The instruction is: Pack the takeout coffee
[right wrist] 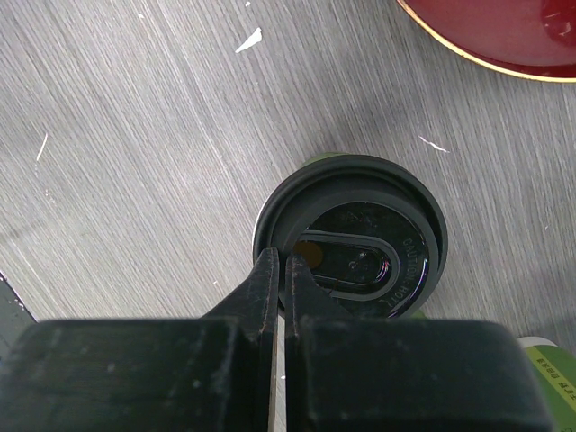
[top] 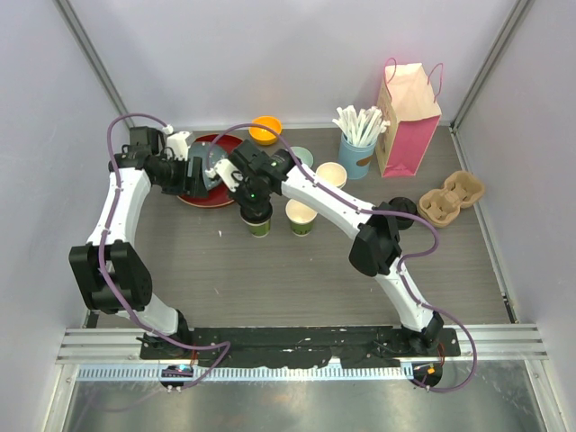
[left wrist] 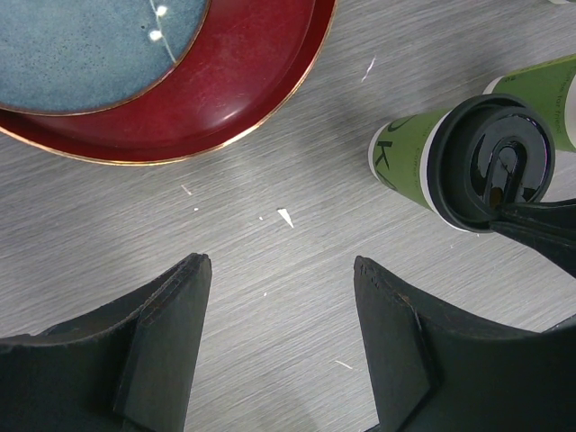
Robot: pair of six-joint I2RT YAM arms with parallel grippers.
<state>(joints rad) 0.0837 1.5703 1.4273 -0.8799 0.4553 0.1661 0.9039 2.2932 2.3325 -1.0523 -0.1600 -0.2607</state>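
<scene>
The lidded cup is standing upright at the centre of the top view, just below the red plate; a second cup is sitting open just to its right. The right gripper is bearing on the black lid at its left rim, fingers pressed together with nothing between them; the left gripper is hovering over the table at lower middle of its view, fingers wide apart. The cup is looking thin-walled and easily crushed; whether it is holding liquid is hidden under the lid; the lid is looking smooth and liable to pop off, so gripping gently around the paper wall below the rim is seeming safest.
</scene>
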